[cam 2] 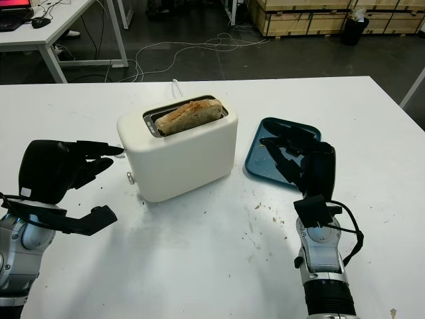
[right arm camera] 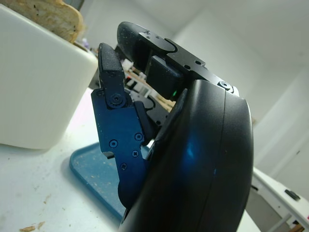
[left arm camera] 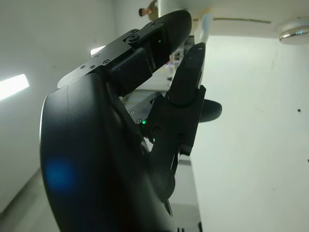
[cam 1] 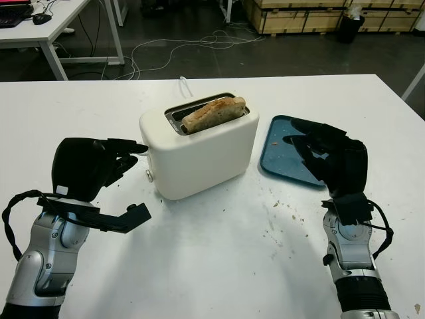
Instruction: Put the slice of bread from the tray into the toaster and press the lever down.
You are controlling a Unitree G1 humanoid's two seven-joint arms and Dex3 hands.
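A: Where is the slice of bread (cam 1: pixel 214 112) found?

B: It is seen standing in the slot of the toaster (cam 1: pixel 199 146), its upper part well proud of the rim; the tray (cam 1: pixel 284 146) beside the toaster is left with crumbs only. The lever is judged not yet pressed, since the bread sits so high.

A: And the hands?

B: The left hand (cam 1: pixel 89 166) is held at the toaster's left end, nothing gripped, its fingertips (cam 1: pixel 136 147) close to that end by the small knob (cam 1: pixel 149 176); whether contact is made cannot be told. The right hand (cam 1: pixel 329 159) is held open over the tray's near edge, nothing in it.

A: What could go wrong?

B: The lever itself is not clearly seen; a sideways push could slide the light toaster across the table (cam 1: pixel 219 259) rather than latch it.

A: What is added by the wrist views?

B: The toaster's wall and the bread's crust (right arm camera: pixel 53 17) are shown from low beside the tray in the right wrist view; the knob (left arm camera: pixel 294 31) is caught in the left wrist view.
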